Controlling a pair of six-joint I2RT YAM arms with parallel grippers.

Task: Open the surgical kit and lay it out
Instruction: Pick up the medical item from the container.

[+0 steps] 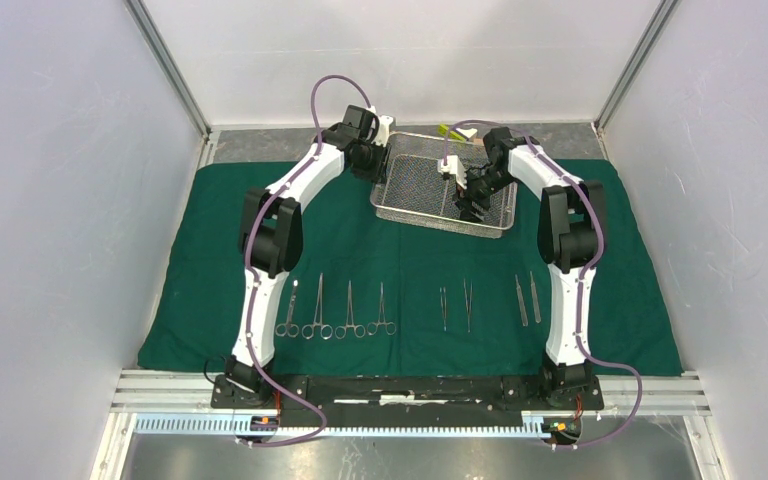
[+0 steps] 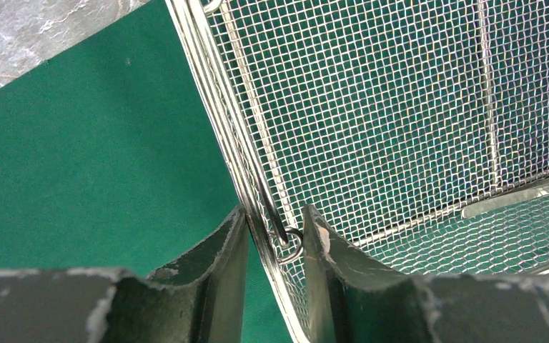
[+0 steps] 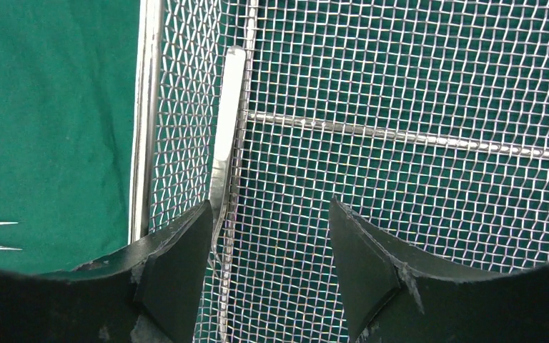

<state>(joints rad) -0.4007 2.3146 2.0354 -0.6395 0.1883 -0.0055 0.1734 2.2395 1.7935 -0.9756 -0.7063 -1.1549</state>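
wire-mesh tray (image 1: 415, 185) sits at the far side of the green cloth (image 1: 360, 260), white walls around. left gripper (image 2: 275, 221) pinches its wall, narrow; right gripper (image 3: 268, 207) gapes over a partly hidden steel tool (image 3: 229, 107).

1. Top external camera sat high behind the arm bases (image 1: 235, 385), faced down and forward, far enough to take in the whole green drape (image 1: 410, 260) and wire-mesh tray (image 1: 415, 185).
2. Left wrist camera looked past its own fingers (image 2: 214, 275), very close on the tray's side wall.
3. Right wrist camera looked down close on tray mesh.
4. All three shared tray and drape.
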